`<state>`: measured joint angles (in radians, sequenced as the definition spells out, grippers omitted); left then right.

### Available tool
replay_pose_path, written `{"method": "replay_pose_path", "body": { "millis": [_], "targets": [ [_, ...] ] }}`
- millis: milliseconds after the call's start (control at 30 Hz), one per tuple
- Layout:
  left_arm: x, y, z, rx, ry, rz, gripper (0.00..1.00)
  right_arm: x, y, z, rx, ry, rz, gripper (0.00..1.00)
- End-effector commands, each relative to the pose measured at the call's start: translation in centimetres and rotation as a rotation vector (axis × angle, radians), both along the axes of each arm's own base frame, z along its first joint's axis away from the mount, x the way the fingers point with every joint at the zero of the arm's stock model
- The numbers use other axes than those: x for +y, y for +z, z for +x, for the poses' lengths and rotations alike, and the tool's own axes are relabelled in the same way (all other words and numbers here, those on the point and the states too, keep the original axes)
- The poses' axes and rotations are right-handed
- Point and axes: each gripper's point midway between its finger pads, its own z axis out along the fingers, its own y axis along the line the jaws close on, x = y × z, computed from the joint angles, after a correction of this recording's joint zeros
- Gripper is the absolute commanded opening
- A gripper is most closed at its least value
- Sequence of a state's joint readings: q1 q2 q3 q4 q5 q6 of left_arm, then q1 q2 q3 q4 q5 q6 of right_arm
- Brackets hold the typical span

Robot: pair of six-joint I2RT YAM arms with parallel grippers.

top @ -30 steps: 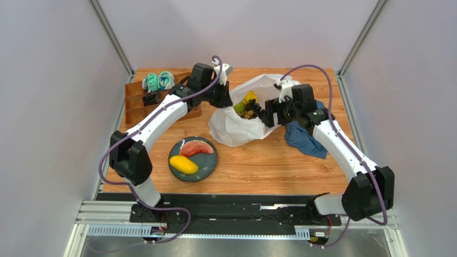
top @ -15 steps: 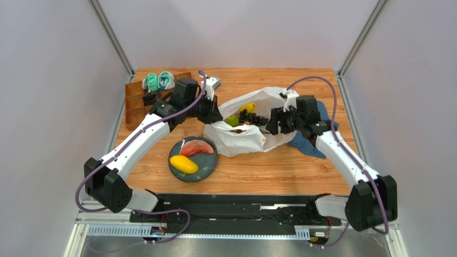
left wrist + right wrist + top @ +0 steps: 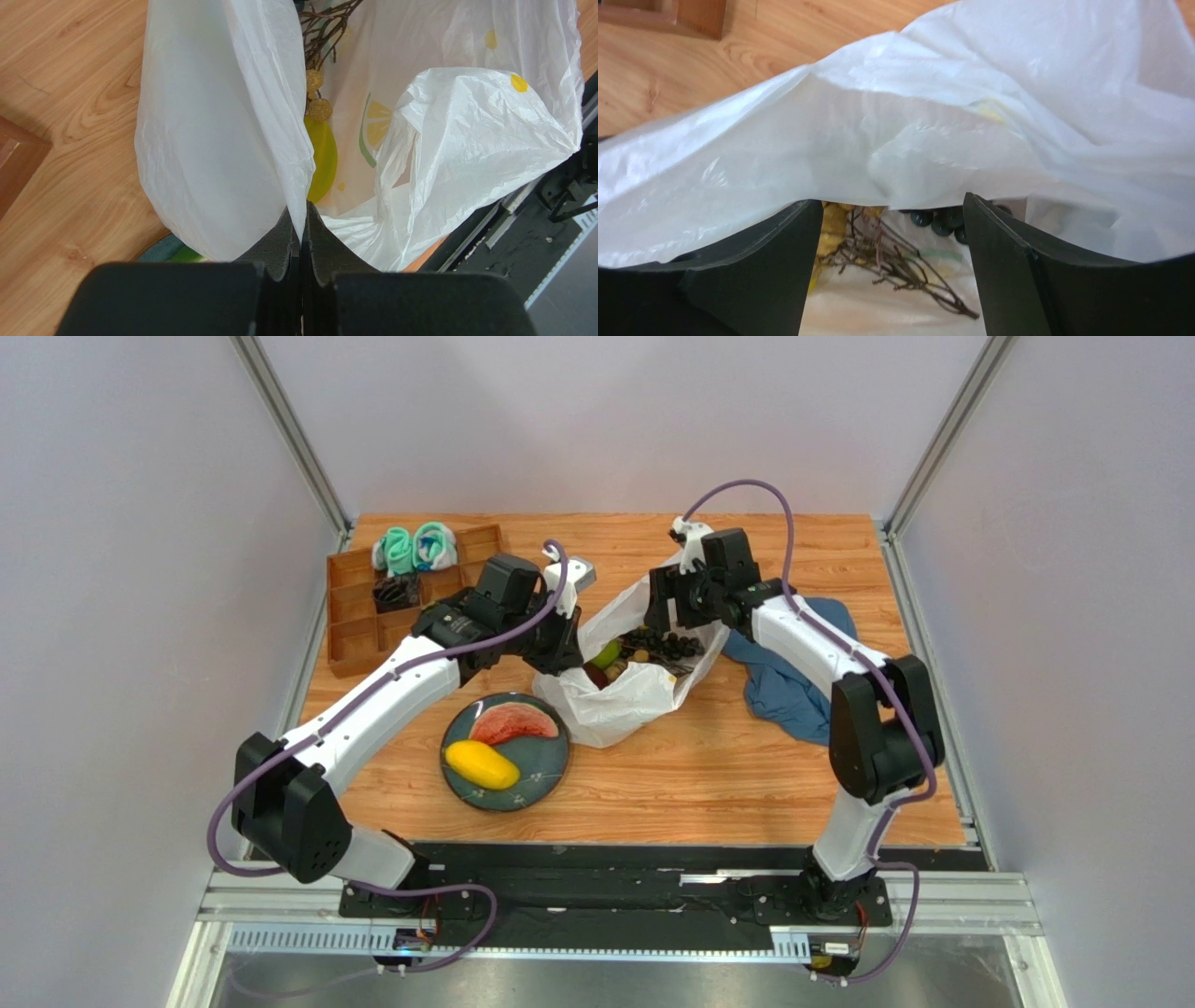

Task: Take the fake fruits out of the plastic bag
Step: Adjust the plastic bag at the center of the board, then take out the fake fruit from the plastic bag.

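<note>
The white plastic bag lies crumpled at mid-table with its mouth open upward. My left gripper is shut on the bag's left rim, the film pinched between its fingers. My right gripper stands open at the bag's far rim, looking in under the film. Between its fingers show a bare grape stem, dark grapes and a yellow piece. A yellow-green fruit and tan grapes lie inside. The watermelon slice and mango rest on the dark plate.
A wooden compartment tray with teal-and-white items stands at the back left. A dark blue cloth lies right of the bag.
My left gripper shut on the bag's rim and drew it toward the near side. The right gripper swung from the bag's right side to its far rim. The bag sagged lower.
</note>
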<state>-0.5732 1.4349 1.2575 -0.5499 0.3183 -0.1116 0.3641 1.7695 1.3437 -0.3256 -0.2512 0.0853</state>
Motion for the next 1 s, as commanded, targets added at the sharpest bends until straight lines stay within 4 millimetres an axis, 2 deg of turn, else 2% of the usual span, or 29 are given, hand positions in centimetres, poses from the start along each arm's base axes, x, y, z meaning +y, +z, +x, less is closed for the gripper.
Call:
{"method": "replay_pose_path", "body": {
  "millis": [0, 67, 100, 167, 200, 267, 300, 333, 367, 400, 433, 500, 533, 567, 633, 667, 700, 733, 800, 867, 900, 933, 967],
  "targets": [
    [-0.1, 1.5, 2.1, -0.104, 0.009, 0.035, 0.00, 0.7, 1.7, 4.1, -0.064, -0.050, 0.008, 0.80],
    [-0.4, 1.3, 2.7, -0.101, 0.013, 0.044, 0.00, 0.9, 0.9, 4.8, -0.050, -0.057, -0.003, 0.82],
    [-0.4, 1.8, 3.2, -0.116, 0.023, 0.043, 0.00, 1.2, 0.2, 5.4, -0.041, -0.057, -0.009, 0.83],
    [-0.6, 1.7, 4.0, -0.112, 0.041, 0.057, 0.00, 1.1, -0.1, 6.0, -0.025, -0.073, -0.020, 0.83],
    [-0.5, 2.5, 4.8, -0.136, 0.070, 0.064, 0.00, 1.0, 0.2, 6.5, -0.027, -0.089, -0.029, 0.81],
    [-0.3, 2.5, 5.7, -0.140, 0.103, 0.083, 0.00, 0.8, 3.1, 7.5, -0.095, -0.111, -0.020, 0.81],
    [-0.1, 3.5, 6.6, -0.170, 0.137, 0.090, 0.00, 0.7, 4.4, 7.6, -0.123, -0.110, -0.013, 0.81],
    [-0.1, 3.3, 7.1, -0.172, 0.153, 0.100, 0.00, 0.9, 6.9, 7.1, -0.162, -0.091, 0.014, 0.81],
    [0.1, 3.4, 7.6, -0.180, 0.174, 0.111, 0.00, 1.0, 7.9, 6.6, -0.176, -0.076, 0.032, 0.81],
    [-0.1, 3.6, 7.9, -0.186, 0.175, 0.109, 0.00, 1.3, 8.6, 5.9, -0.184, -0.048, 0.051, 0.74],
    [-0.1, 3.1, 8.2, -0.176, 0.178, 0.116, 0.00, 2.1, 9.4, 3.6, -0.173, 0.033, 0.103, 0.68],
    [-0.1, 2.6, 8.2, -0.158, 0.187, 0.122, 0.00, 2.8, 8.9, 1.1, -0.132, 0.111, 0.135, 0.56],
    [-0.1, 2.2, 8.1, -0.142, 0.197, 0.118, 0.00, 3.7, 8.1, -0.6, -0.091, 0.167, 0.159, 0.54],
    [-0.3, 2.0, 7.9, -0.129, 0.192, 0.111, 0.00, 3.7, 6.0, -2.6, -0.034, 0.193, 0.150, 0.52],
    [-0.2, 1.3, 7.3, -0.101, 0.197, 0.107, 0.00, 4.8, 3.3, -5.4, 0.038, 0.254, 0.127, 0.44],
    [-0.1, 1.1, 7.1, -0.093, 0.199, 0.108, 0.00, 4.9, 1.5, -7.3, 0.086, 0.277, 0.116, 0.43],
    [0.3, 0.7, 6.6, -0.082, 0.201, 0.115, 0.00, 5.5, 1.0, -8.5, 0.092, 0.316, 0.116, 0.42],
    [0.5, 0.2, 6.3, -0.071, 0.208, 0.122, 0.00, 6.9, 0.8, -10.4, 0.097, 0.384, 0.124, 0.42],
    [1.3, -1.0, 5.5, -0.053, 0.218, 0.146, 0.00, 7.2, 0.2, -12.3, 0.074, 0.421, 0.099, 0.43],
    [1.9, -2.3, 4.9, -0.031, 0.226, 0.165, 0.00, 8.3, 0.1, -13.4, 0.036, 0.462, 0.106, 0.46],
    [2.1, -2.6, 4.7, -0.025, 0.232, 0.170, 0.00, 8.3, -0.1, -13.9, 0.001, 0.481, 0.064, 0.47],
    [2.2, -2.8, 4.5, -0.023, 0.234, 0.174, 0.00, 9.5, -0.2, -15.3, -0.041, 0.556, 0.014, 0.49],
    [2.5, -3.3, 4.4, -0.020, 0.237, 0.185, 0.00, 9.7, -0.5, -16.0, -0.035, 0.574, -0.010, 0.50]
  ]
}}
